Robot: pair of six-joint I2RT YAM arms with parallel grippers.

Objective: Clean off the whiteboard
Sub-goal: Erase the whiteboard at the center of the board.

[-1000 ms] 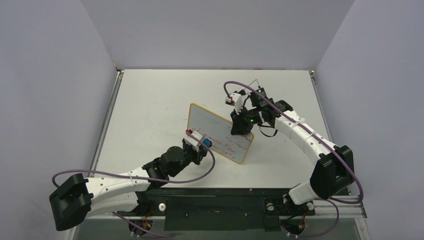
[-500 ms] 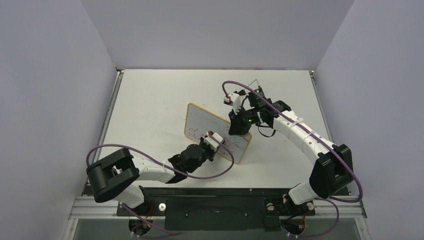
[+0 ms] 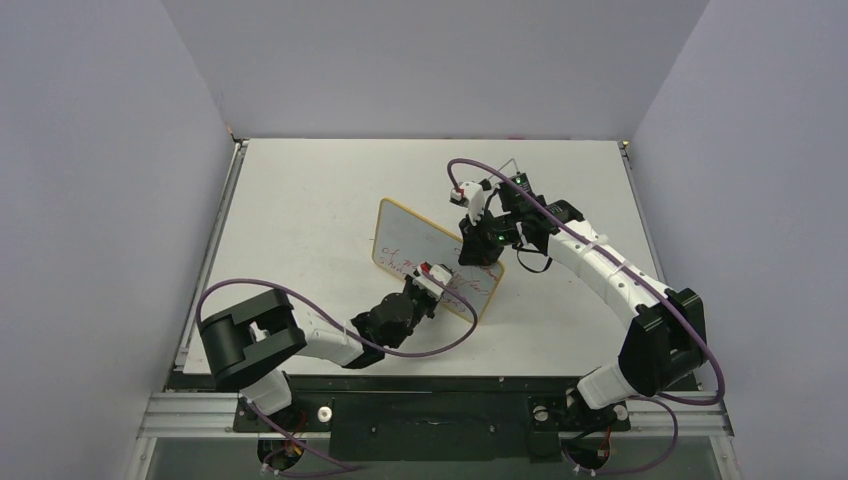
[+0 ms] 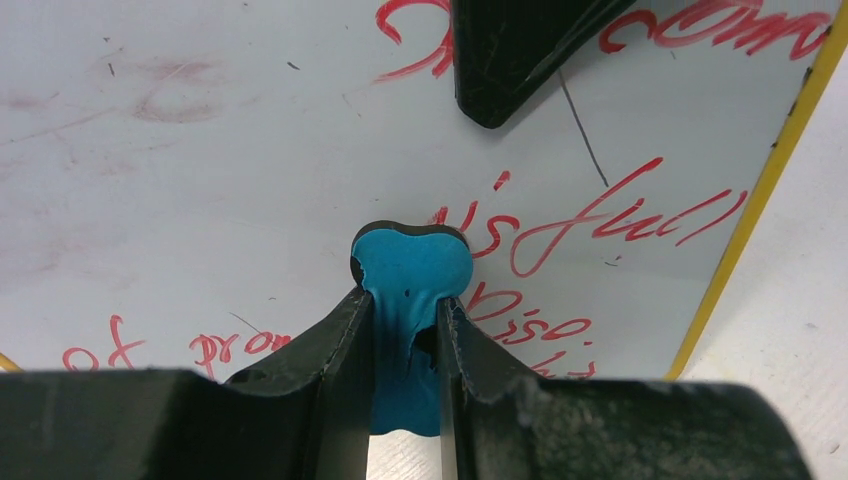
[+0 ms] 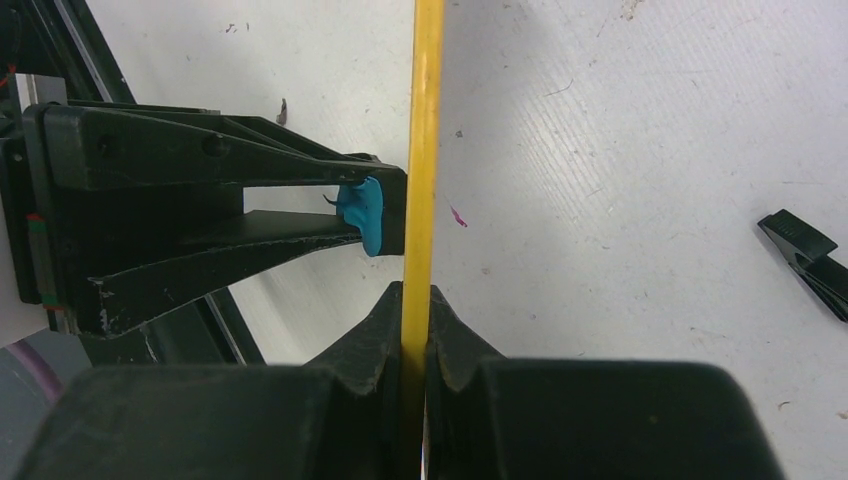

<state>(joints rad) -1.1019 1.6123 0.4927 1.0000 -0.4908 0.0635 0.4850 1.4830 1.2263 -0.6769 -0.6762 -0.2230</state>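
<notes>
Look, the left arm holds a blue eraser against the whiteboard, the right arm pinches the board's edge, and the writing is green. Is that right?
Not quite. The writing is red, not green, as the left wrist view shows. The rest holds: the left gripper holds the blue eraser against the whiteboard, and the right gripper pinches the board's edge.

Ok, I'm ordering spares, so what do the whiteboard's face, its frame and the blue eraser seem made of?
Whiteboard face: smooth, faintly glossy white coating, perhaps melamine or painted metal; wiped ink leaves pink smudges. Frame: thin matte yellow strip, light wood or plastic, unclear which. Eraser: soft-looking blue foam or rubber, pinched out of shape, with a black layer against the board.
</notes>
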